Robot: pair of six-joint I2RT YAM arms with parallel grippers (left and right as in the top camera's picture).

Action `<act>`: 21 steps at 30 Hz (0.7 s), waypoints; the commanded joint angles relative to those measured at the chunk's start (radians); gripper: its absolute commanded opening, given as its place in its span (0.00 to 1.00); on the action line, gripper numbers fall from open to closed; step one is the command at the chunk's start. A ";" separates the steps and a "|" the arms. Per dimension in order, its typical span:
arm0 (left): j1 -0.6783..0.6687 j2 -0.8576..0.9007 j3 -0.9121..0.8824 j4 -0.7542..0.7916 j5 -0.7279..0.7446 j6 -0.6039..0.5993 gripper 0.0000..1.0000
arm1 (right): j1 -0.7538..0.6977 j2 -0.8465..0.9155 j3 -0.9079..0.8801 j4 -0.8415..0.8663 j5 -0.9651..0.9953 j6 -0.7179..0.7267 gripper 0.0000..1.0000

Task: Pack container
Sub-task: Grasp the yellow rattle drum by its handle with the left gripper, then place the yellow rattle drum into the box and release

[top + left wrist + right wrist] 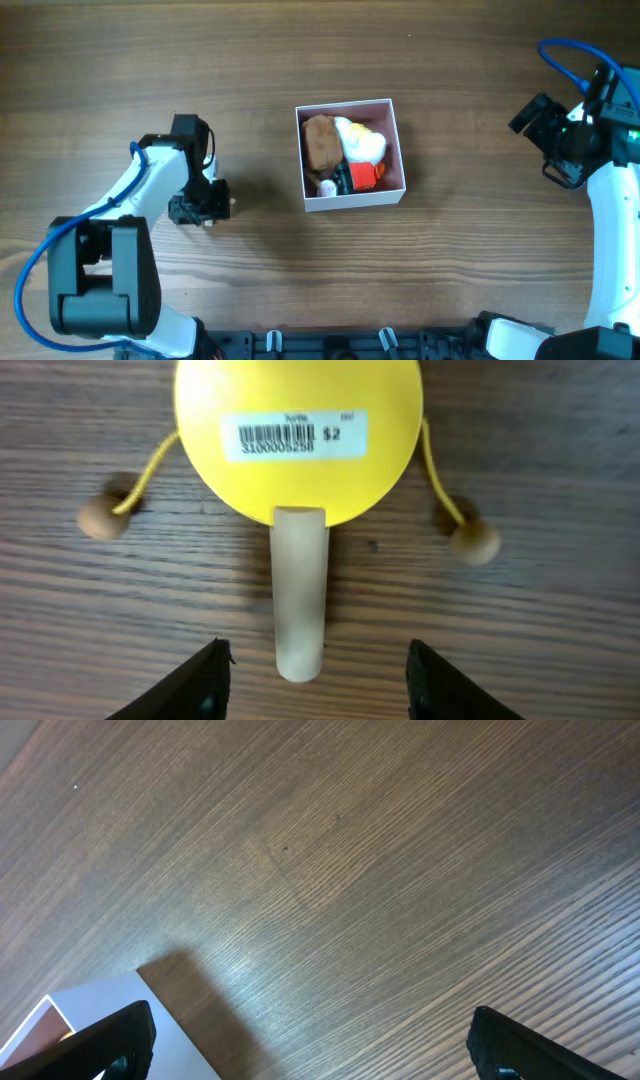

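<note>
My left claw is closing, its two fingers about half open just above the desk, one on each side of the free end of the wooden handle of a yellow drum toy. Nothing is gripped yet. My right claw is spread open and holds nothing; it hangs over bare wood, off to the right of the container. The container sits in the middle of the desk, well apart from my left claw. It is already crowded with a brown toy, a white-and-yellow plush and a red piece.

The handle looks round and smooth, and I am lined up at its very tip. If I close there, I expect it could squirt out or roll away. Even if it holds, the wide head might drag the toy down so that it pivots in my grip.

The two beads lie out on loose yellow strings on either side. On the way over they would swing, and one could catch on the container's wall or end up hanging outside it.

There is little room left inside, so I judge the drum may perch on top and tip out. A low approach could also shove the light box.
</note>
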 commanded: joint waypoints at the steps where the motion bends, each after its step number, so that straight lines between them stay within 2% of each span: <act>1: 0.003 0.000 -0.031 0.042 0.002 0.083 0.48 | 0.002 0.005 0.008 0.003 -0.009 0.002 1.00; 2: 0.003 0.000 -0.037 0.060 0.002 0.100 0.43 | 0.002 0.005 0.008 0.003 -0.009 0.002 1.00; 3: 0.003 0.000 -0.040 0.072 0.003 0.109 0.42 | 0.002 0.005 0.008 0.003 -0.009 0.002 1.00; 9: 0.003 0.000 -0.085 0.172 0.005 0.116 0.44 | 0.002 0.005 0.008 0.003 -0.009 0.002 1.00; 11: 0.003 0.000 -0.086 0.176 0.005 0.116 0.41 | 0.002 0.005 0.008 0.003 -0.009 0.002 1.00; 13: 0.003 -0.001 -0.085 0.175 0.005 0.116 0.36 | 0.002 0.005 0.008 0.003 -0.009 0.002 1.00; 17: 0.003 -0.006 -0.019 0.065 0.006 0.114 0.09 | 0.002 0.005 0.008 0.003 -0.009 0.002 1.00; 19: 0.003 -0.013 0.049 -0.019 0.021 0.114 0.04 | 0.002 0.005 0.008 0.003 -0.009 0.002 1.00; 21: 0.003 -0.022 0.157 -0.129 0.064 0.114 0.04 | 0.002 0.005 0.008 0.003 -0.009 0.002 1.00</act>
